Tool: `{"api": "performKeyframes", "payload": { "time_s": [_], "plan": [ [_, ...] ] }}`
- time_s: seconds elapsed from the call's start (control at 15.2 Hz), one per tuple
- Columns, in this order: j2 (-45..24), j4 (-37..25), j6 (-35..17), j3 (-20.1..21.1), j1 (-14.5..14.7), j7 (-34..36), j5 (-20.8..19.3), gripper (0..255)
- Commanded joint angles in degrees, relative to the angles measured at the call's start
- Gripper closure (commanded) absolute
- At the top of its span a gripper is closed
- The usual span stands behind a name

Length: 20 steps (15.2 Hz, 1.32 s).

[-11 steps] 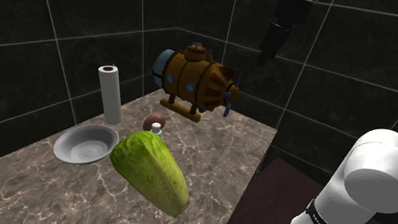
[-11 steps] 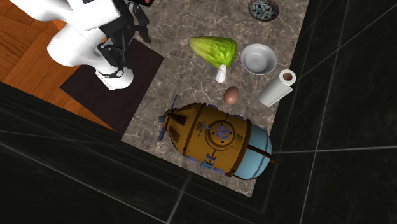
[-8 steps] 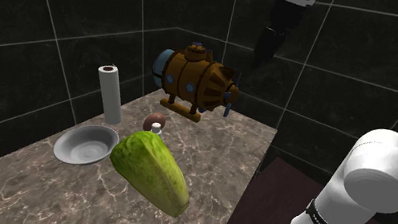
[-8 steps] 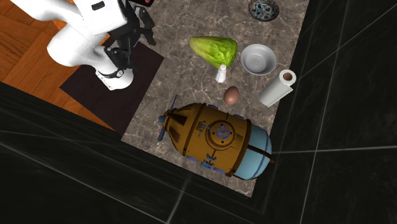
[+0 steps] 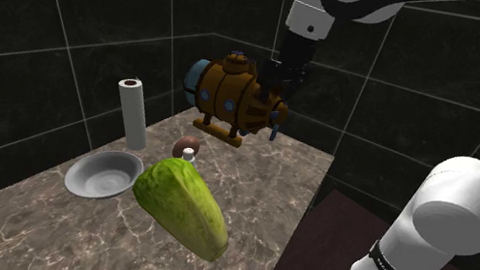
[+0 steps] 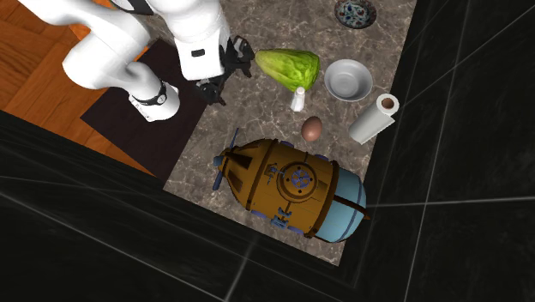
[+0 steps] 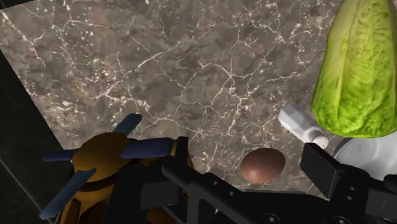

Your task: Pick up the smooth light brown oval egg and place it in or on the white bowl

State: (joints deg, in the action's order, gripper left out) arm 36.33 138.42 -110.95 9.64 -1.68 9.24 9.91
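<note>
The brown oval egg (image 5: 190,142) (image 6: 312,129) lies on the marble counter between the submarine toy and a small white bottle. The pale grey bowl (image 5: 103,176) (image 6: 348,80) sits upright beyond the bottle, beside the paper roll; part of its rim (image 7: 380,150) shows in the wrist view. My black gripper (image 5: 270,91) (image 6: 232,75) hangs high above the counter, open, holding nothing. In the wrist view the egg (image 7: 262,166) lies far below, just past the gap of the gripper (image 7: 248,153).
A large orange and blue submarine toy (image 5: 232,97) (image 6: 291,187) (image 7: 105,159) fills the counter's wall end. A green lettuce (image 5: 183,207) (image 6: 287,66) (image 7: 359,70), a small white bottle (image 5: 188,154) (image 6: 298,100) (image 7: 302,125), a paper roll (image 5: 133,113) (image 6: 375,119) and a patterned plate (image 6: 355,12) stand around the bowl.
The arm has swung from above the stand out over the counter and lower, bringing the gripper close by the submarine toy's propeller. Nothing on the counter has moved.
</note>
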Motion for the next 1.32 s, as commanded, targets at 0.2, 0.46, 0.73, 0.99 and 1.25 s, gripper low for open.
{"api": "performKeyframes", "payload": {
  "time_s": [0.2,0.46,0.73,0.99,1.25],
  "plan": [
    [-8.9,-0.7,-8.8,4.2,-1.5,10.6,3.4,0],
    [-17.1,-2.6,-15.7,7.1,-2.7,18.6,4.9,0],
    [-25.9,-5.7,-22.1,9.4,-3.9,26.8,5.2,0],
    [-35.1,-9.8,-27.9,10.6,-4.5,35.2,4.1,0],
    [-44.3,-15.0,-32.8,10.4,-4.1,43.5,2.4,0]
  ]
}}
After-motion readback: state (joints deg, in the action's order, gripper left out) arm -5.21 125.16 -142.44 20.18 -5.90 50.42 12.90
